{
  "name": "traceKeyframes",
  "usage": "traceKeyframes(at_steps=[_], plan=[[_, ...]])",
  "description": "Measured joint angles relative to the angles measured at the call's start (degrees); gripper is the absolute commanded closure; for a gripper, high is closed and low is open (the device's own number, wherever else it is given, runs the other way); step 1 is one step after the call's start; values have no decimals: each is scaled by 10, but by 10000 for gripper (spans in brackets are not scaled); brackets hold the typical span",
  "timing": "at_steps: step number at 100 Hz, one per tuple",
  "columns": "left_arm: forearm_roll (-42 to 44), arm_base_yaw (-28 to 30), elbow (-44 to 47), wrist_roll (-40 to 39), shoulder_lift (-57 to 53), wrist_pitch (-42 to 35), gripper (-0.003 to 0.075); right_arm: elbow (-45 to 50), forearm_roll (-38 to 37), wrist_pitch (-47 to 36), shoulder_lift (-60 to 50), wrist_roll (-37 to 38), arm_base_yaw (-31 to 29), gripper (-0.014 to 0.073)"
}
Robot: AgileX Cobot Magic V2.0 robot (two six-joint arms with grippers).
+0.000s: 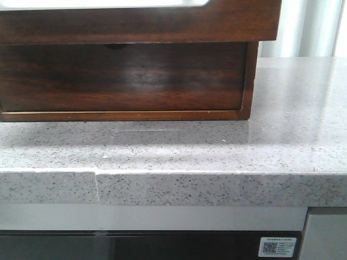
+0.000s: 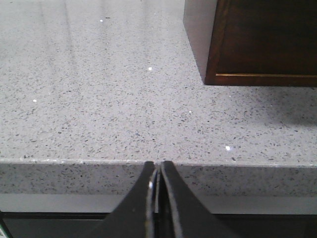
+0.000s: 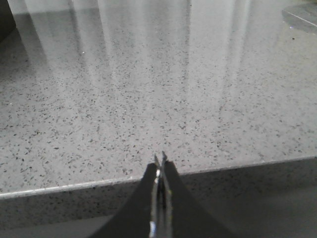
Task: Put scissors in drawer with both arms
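The scissors do not show in any view. The drawer [image 1: 135, 24] is the wide dark reddish-brown front at the top of the wooden chest [image 1: 246, 81]; it juts forward over the lower front, and a strip of its whitish lining shows at the frame's top. Neither gripper shows in the front view. My left gripper [image 2: 157, 166] is shut and empty, at the counter's front edge, with the chest's corner [image 2: 257, 44] ahead of it to the right. My right gripper [image 3: 160, 161] is shut and empty, just over the counter's front edge.
The chest stands on a speckled grey stone counter [image 1: 217, 151]. Below the drawer is a taller drawer front [image 1: 124, 76] with a half-round notch. A seam [image 1: 96, 187] runs down the counter's front face. A flat greyish thing [image 3: 302, 17] lies far off in the right wrist view.
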Motion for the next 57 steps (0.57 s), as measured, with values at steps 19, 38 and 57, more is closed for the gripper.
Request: traceKeyframes(at_steps=[19,38,57], plan=[[0,0,0,0,0,0,739,-1,-1,2,0,-2,0,645],[0,0,0,0,0,0,739,-1,-1,3,0,-4,0,645],[0,0,0,0,0,0,739,-1,-1,3,0,-5,0,645]])
